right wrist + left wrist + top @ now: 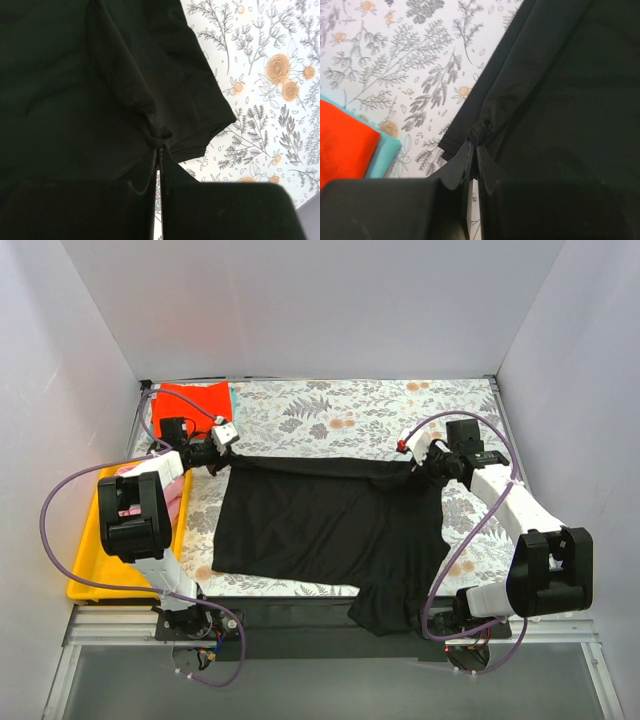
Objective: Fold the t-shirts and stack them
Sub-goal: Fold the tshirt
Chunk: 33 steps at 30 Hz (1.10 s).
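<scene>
Both arms are pinching the far edge of the black t-shirt (pixel 320 530), probably so that the shirt's side can be pulled taut and laid down on the table. The left gripper (pixel 474 152) is clamping a small gathered knot of fabric at the shirt's far left corner. The right gripper (pixel 159 152) is squeezing a similar bunch at the far right corner, just beside a sleeve hem.

The shirt is lying across the middle of the floral cloth (pixel 330 415) covering the tabletop. It is soft and matte, creasing toward each pinch, with one sleeve drooping past the cloth's near edge.

A folded red-orange t-shirt (pixel 195 400) is resting on a teal one (pixel 387 150) at the cloth's far left corner. A rigid yellow tray (pixel 85 560) is sitting just beside the cloth's left edge.
</scene>
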Motion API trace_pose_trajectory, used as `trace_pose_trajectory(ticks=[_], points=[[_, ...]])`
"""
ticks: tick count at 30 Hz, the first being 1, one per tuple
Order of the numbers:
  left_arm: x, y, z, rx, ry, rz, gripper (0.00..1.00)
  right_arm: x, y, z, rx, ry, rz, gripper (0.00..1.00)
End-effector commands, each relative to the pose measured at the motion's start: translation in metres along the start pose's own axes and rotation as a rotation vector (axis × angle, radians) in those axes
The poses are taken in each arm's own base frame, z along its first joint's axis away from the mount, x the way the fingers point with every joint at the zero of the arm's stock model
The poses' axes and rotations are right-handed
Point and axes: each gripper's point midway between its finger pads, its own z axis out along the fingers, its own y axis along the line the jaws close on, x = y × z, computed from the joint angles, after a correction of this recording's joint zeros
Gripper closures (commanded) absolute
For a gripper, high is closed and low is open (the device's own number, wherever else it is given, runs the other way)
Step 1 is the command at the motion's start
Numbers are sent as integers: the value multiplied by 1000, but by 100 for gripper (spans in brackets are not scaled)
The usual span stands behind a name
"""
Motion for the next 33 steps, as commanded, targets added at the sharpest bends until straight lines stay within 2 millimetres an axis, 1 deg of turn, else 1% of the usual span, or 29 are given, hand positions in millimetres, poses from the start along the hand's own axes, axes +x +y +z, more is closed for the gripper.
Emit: trace_pose_trajectory(ticks=[1,3,7,12,17,22,24,27,28,29,30,31,33], points=[[2,-8,-8,21,11,107,100,9,5,6,-19,24,-12,99],[7,-14,-7,40,24,111,100,14,5,11,-23,47,-3,99],[12,-19,-8,53,37,144,100,13,0,13,-20,52,4,99],[10,-16,-12,41,44,171,100,5,-5,8,-2,36,-12,99],[6,-14,-13,40,44,191,100,3,0,0,-11,26,-23,99],[8,-17,-14,57,52,219,100,17,10,7,-47,60,-26,99],[10,-22,-15,72,58,220,99,21,13,8,-60,77,-28,99],[13,-33,-18,106,68,249,93,27,14,8,-64,100,-37,99],[13,-34,-20,112,69,268,89,29,16,8,-71,106,-38,94],[15,-40,-22,131,76,259,87,31,17,6,-74,111,-48,89],[13,-42,-24,134,77,264,86,33,19,5,-78,123,-51,83],[13,-43,-26,138,80,264,85,33,18,2,-70,124,-58,74],[12,-47,-34,157,79,255,82,33,16,-5,-56,128,-86,67]])
